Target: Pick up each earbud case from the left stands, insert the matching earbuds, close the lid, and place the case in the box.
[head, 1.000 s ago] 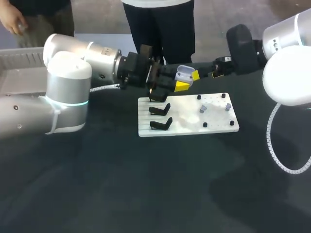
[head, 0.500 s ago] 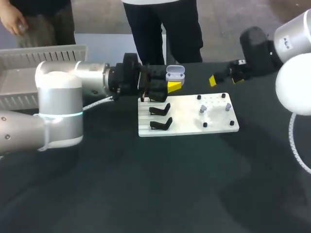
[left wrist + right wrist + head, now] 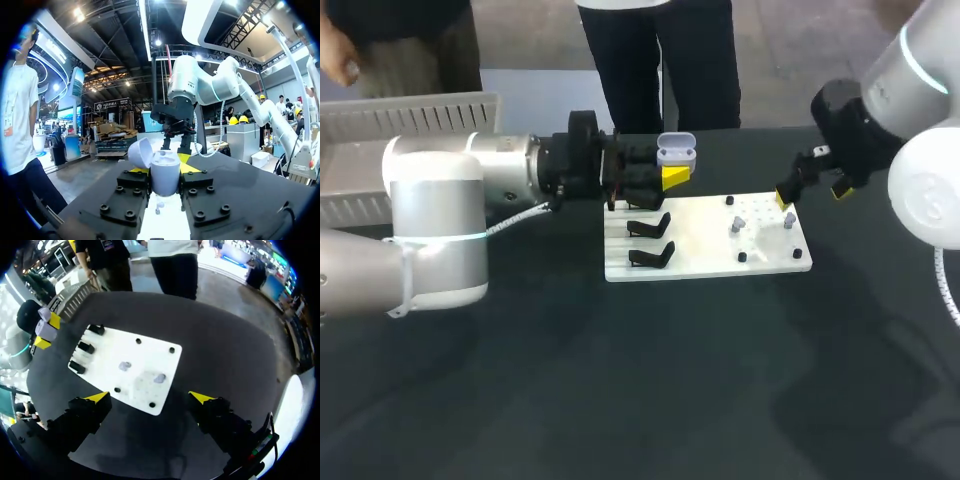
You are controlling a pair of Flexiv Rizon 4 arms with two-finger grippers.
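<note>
Open white earbud case (image 3: 677, 152), lid raised, clamped between the yellow-tipped fingers of the left gripper (image 3: 164, 176) and held above the far left corner of the white board (image 3: 705, 264). Black stands (image 3: 649, 225) line the board's left edge. Two earbuds (image 3: 738, 224) sit on its right half. The right gripper (image 3: 812, 193), fingers wide apart, hovers at the board's far right corner.

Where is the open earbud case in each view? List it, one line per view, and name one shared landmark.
Head view: earbud case, lid open, in the left hand by the white board's far stand-side corner.
Left wrist view: earbud case right between the hand's fingers.
Right wrist view: earbud case off beyond the board's stand end.
Shared landmark: the yellow tips flanking it.
</note>
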